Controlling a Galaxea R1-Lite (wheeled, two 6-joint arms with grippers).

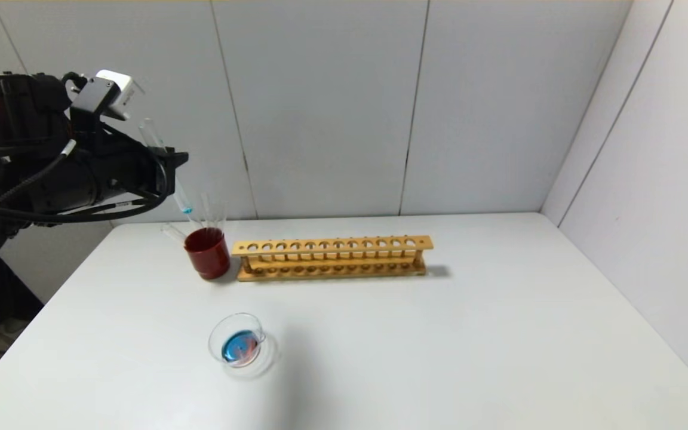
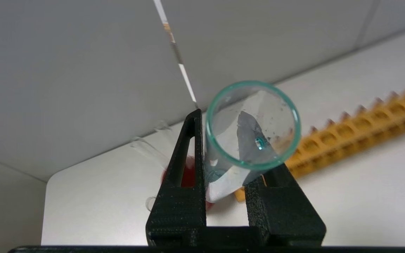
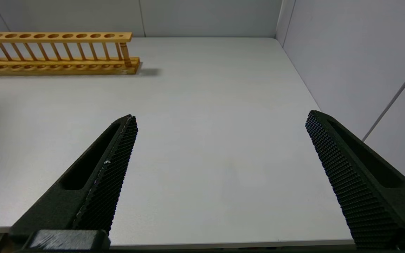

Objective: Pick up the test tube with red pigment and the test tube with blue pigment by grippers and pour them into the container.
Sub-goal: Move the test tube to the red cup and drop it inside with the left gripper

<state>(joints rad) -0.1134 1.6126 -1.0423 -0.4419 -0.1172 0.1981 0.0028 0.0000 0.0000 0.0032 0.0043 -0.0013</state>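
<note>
White table (image 1: 439, 334), grey panel walls (image 1: 320, 107) | left fingers (image 2: 188, 154) clamp blue-pigment tube (image 2: 251, 126) | right fingers (image 3: 118, 154) apart

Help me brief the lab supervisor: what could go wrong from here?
1. The slim glass tube with a teal-blue residue, clamped in the left pincer, hangs tilted above the dark red cup; lowering may clip the clear tubes standing there.
2. Leftover blue drops could fall on the white table.

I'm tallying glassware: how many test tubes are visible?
4: one slim clear glass tube with teal-blue residue in the left gripper near the dark red cup, three clear glass tubes leaning in that cup; others may be hidden.
</note>
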